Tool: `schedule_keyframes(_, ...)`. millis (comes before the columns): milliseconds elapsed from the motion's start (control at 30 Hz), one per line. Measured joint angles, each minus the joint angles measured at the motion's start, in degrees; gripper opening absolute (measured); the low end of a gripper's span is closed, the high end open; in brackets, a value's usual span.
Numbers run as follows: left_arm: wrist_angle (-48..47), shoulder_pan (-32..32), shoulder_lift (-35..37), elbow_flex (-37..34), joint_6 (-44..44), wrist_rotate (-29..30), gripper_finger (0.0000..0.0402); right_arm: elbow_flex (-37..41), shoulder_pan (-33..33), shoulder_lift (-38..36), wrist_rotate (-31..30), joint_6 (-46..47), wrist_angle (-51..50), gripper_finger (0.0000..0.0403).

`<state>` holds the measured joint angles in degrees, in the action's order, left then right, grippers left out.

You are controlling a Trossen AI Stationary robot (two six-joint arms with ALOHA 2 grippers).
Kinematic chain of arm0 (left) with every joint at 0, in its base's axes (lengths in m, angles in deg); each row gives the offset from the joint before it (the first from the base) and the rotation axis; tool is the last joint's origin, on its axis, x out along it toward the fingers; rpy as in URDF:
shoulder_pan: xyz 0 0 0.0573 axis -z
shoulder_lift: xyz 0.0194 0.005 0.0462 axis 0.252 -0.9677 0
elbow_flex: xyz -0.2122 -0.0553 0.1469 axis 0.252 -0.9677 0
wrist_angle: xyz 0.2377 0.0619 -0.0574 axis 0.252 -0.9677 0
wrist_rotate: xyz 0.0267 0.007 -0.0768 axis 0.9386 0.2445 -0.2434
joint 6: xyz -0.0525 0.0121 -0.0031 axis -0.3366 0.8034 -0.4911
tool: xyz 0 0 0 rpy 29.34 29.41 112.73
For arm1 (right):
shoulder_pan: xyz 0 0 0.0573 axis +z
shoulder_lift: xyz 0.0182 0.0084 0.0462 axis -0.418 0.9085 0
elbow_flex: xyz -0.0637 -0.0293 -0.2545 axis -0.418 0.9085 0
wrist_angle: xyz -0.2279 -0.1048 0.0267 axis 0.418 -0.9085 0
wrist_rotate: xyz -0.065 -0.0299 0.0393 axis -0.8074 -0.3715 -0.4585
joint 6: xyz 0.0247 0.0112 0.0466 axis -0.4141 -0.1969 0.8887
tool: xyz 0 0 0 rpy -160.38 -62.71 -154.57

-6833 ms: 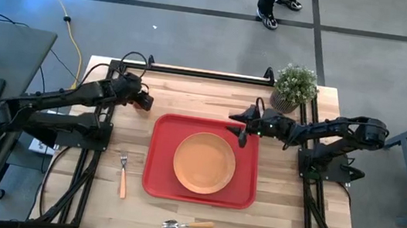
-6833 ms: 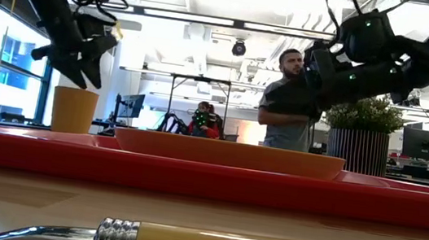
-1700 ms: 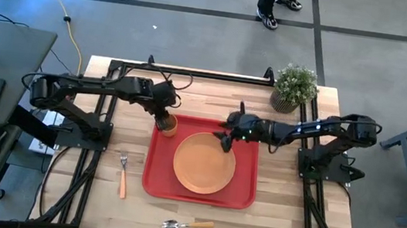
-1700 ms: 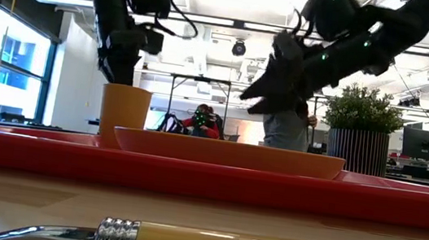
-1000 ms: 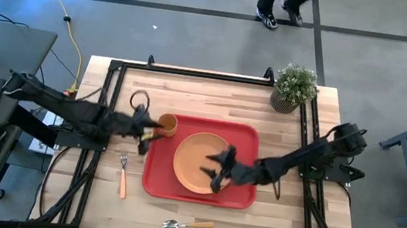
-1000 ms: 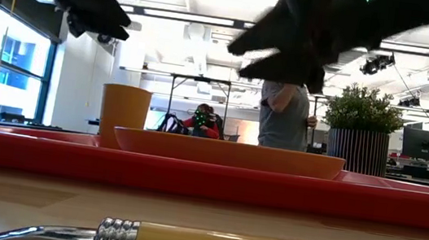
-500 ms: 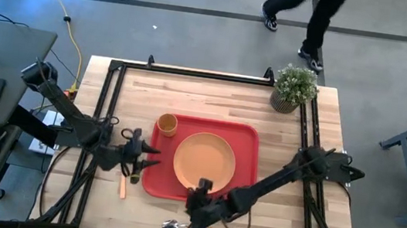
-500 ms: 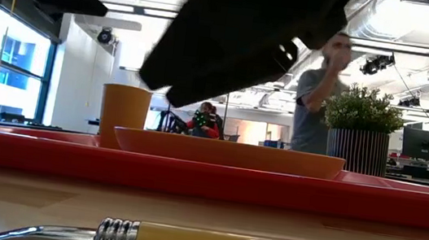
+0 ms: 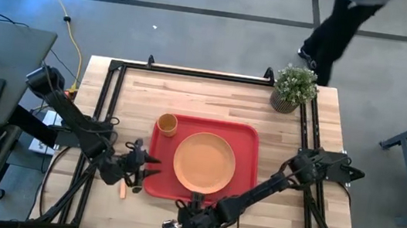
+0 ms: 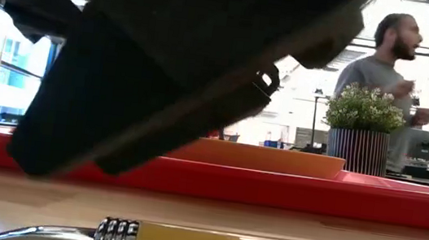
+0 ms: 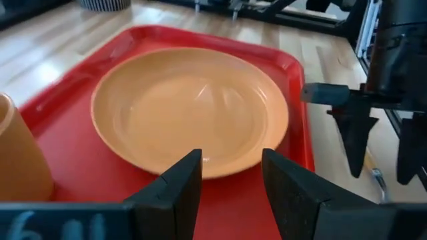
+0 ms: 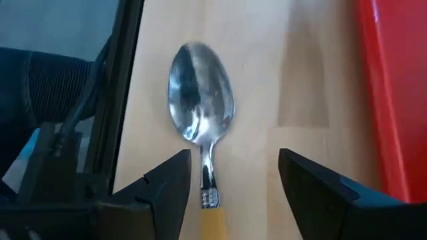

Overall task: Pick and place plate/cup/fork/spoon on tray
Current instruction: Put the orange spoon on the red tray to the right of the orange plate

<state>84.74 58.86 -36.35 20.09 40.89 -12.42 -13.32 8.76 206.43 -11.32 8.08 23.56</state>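
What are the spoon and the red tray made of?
The spoon looks like metal with an orange handle, maybe plastic: its bowl is silvery and mirrors the light. The tray looks like smooth plastic, red with a soft sheen and rounded corners.

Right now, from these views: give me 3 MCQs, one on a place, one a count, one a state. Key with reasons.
1. Where is the cup?
A. on the tray's far left corner
B. on the plate
C. on bare wood by the plant

2. How many task items sit on the tray?
A. one
B. two
C. four

3. How do the right gripper's fingers stand at the spoon?
A. shut on its bowl
B. open, astride the handle
C. shut on the plate

Key: A, the high view shows the cup inside the tray's rim at that corner. B, only the cup and plate lie on it; the spoon is on the wood. B, the right wrist view shows the fingers apart, either side of the handle.
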Motion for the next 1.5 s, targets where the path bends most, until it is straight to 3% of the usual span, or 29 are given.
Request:
schedule_keyframes(433, 3.4, 2.4, -2.8, 0.0, -2.3, -0.2, 0.0145, -0.1, 0.7, 1.8, 3.0, 2.8, -0.8, 0.0149)
schedule_keyframes(833, 3.1, 3.1, -2.8, 0.2, -1.4, 0.3, 0.0145, -0.3, 0.7, 1.8, 0.1, 8.2, -5.1, 0.0013)
schedule_keyframes(1100, 2.9, 3.0, -4.0, 0.1, -2.0, 2.8, 0.0145, -0.1, 2.3, 1.9, -4.8, 11.9, -5.3, 0.0047)
schedule_keyframes(1333, 3.3, 1.8, -5.1, 0.1, -1.3, 4.6, 0.0145, 0.2, 3.8, 1.5, -11.3, 12.3, -4.0, 0.0015)
schedule_keyframes(1500, 5.1, 1.8, -5.1, 0.1, 1.0, 4.7, 0.0145, 0.2, 4.6, 0.1, -14.9, 15.0, -5.8, 0.0015)
